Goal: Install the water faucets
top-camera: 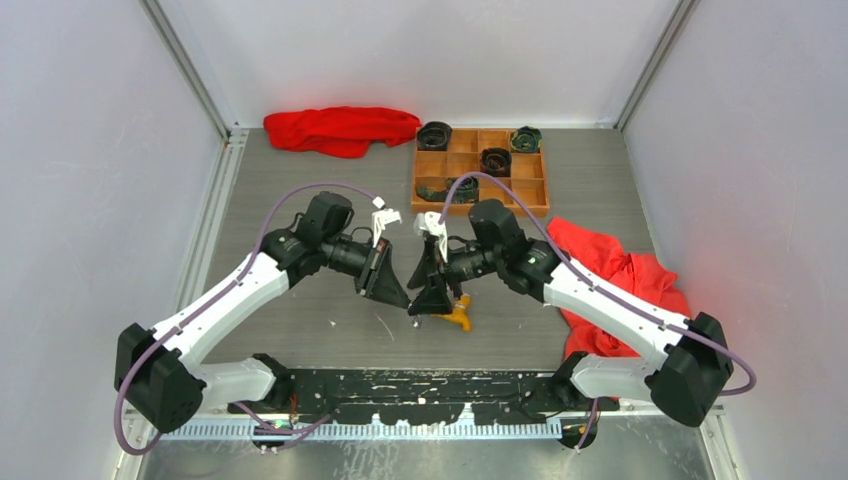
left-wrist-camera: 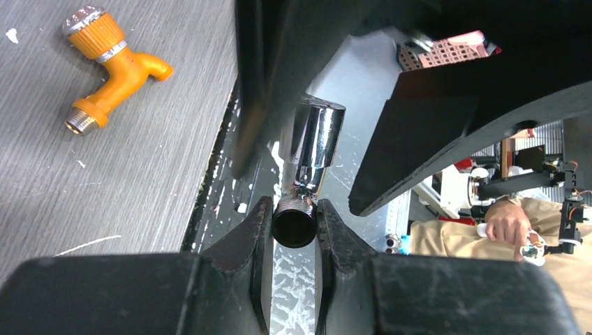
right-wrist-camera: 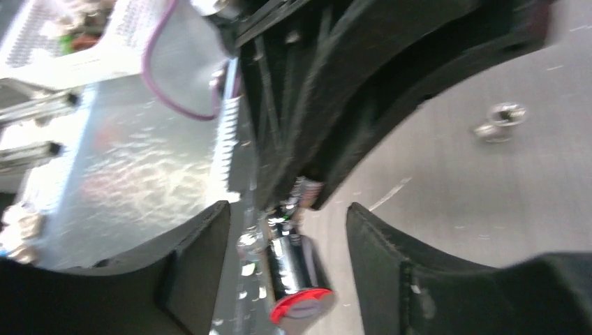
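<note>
So the left gripper [left-wrist-camera: 294, 225] is clamped down narrow on the dark threaded end of the shiny silver metal faucet [left-wrist-camera: 317, 136]. There's a black finger [left-wrist-camera: 251, 234] on each side, and the chrome body sticks straight out past the fingertips. The right gripper [right-wrist-camera: 287, 209] sits nose to nose with it, jaws spread wide. The silver faucet hangs in the gap between its fingers [right-wrist-camera: 391, 265] and, as far as I can see, touches neither one; its red-capped end points back at the right wrist camera. The other one, the orange-yellow faucet with a bent spout [left-wrist-camera: 112, 63] and a knurled silver cap, lies on its side on the grey wood-grain table [left-wrist-camera: 105, 181]. It's up and left of the left fingers in that wrist view, and from above it's just beside the right gripper's tips on the near side, with nothing gripping it. Out past both grippers on the far side is a wooden tray with square compartments [top-camera: 530, 190] holding dark round rolled items [top-camera: 495, 160]. A crumpled red cloth [top-camera: 340, 128] lies left of the tray, and a second red cloth [top-camera: 620, 275] sits under the right arm.
</note>
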{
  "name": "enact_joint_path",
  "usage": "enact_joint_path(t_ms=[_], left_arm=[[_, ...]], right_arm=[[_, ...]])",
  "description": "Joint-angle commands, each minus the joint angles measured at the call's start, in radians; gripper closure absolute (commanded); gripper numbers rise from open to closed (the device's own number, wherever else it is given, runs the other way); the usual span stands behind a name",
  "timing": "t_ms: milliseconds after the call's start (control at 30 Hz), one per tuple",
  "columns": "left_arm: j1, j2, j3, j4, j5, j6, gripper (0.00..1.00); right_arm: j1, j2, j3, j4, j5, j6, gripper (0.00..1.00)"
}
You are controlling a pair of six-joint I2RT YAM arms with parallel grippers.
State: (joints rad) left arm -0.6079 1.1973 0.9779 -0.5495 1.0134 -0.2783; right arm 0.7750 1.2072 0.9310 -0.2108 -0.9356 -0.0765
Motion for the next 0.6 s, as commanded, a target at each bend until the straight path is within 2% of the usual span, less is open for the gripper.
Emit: enact_joint_path(t_ms=[0, 100, 167, 400, 467, 567], left_arm=[[-0.005, -0.036, 0.036, 0.055, -0.011, -0.025, 1.0], [0.002, -0.05, 0.029, 0.075, -0.023, -0.036, 1.0], [0.004, -0.054, 0.025, 0.09, -0.028, -0.049, 1.0], [0.003, -0.061, 0.011, 0.133, -0.032, -0.085, 1.0], [0.005, -0.073, 0.004, 0.157, -0.045, -0.104, 1.0], [0.009, -0.109, -0.023, 0.239, -0.12, -0.167, 1.0]], right_arm=[[-0.023, -0.122, -0.049, 0.195, 0.275, 0.097, 0.25], [-0.045, -0.222, -0.124, 0.297, 0.383, 0.159, 0.07], [-0.059, -0.269, -0.166, 0.358, 0.413, 0.188, 0.0], [-0.091, -0.322, -0.222, 0.428, 0.473, 0.27, 0.0], [-0.125, -0.342, -0.257, 0.5, 0.456, 0.338, 0.0], [-0.214, -0.358, -0.326, 0.664, 0.354, 0.497, 0.0]])
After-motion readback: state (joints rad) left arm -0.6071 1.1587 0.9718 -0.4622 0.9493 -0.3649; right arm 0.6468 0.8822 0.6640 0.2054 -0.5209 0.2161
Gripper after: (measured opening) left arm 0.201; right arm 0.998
